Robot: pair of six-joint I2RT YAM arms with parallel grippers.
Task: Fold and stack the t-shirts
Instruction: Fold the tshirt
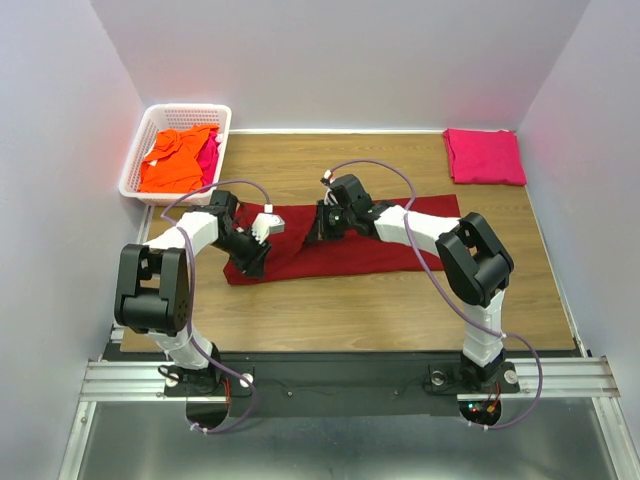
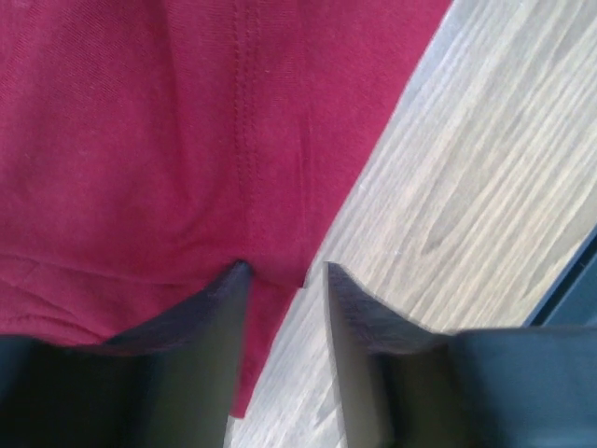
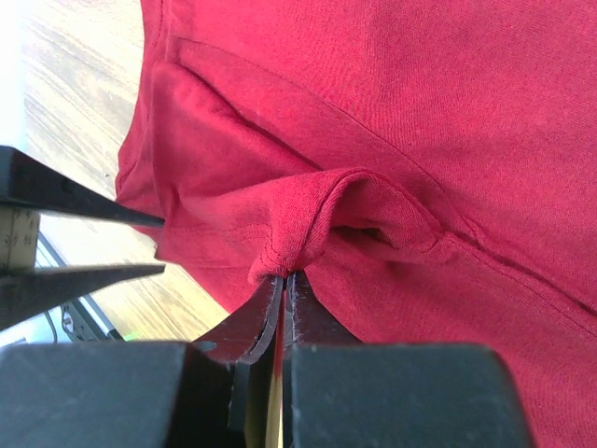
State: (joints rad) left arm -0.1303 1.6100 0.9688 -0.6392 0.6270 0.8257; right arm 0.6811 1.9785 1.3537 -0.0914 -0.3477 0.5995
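Right wrist view: the right gripper (image 3: 283, 280) is fully shut, its tips pinching a raised pucker of the dark red t-shirt (image 3: 420, 112), and the cloth bunches up into the pinch. A folded-under layer and a seam run just beside it.

In the left wrist view, the left gripper (image 2: 284, 275) is about a third open. Its jaws are apart and straddle the shirt's edge near a corner, one finger over cloth and the other over bare wood. We see wood in the gap, so we call it no hold yet.

In the top view, the dark red shirt lies as a long band across the middle of the table (image 1: 350, 310). The left gripper is at its near left end and the right gripper is midway between its near and far edges, left of the middle. The pink folded t-shirt (image 1: 485, 155) sits in the far right corner, well apart. The white basket (image 1: 135, 165) in the far left corner holds the orange t-shirt (image 1: 175, 155), with another pink one (image 1: 210, 155) beside it.

We judge this to be mid-fold on the dark red shirt, at the grasp stage: one shirt is done and two wait in the basket. The next move calls for the left jaws to close on the hem. Both grippers would then lift together and carry that end over the rest of the band, keeping the edges aligned. The cloth is thin, so a shallow pinch could slip.
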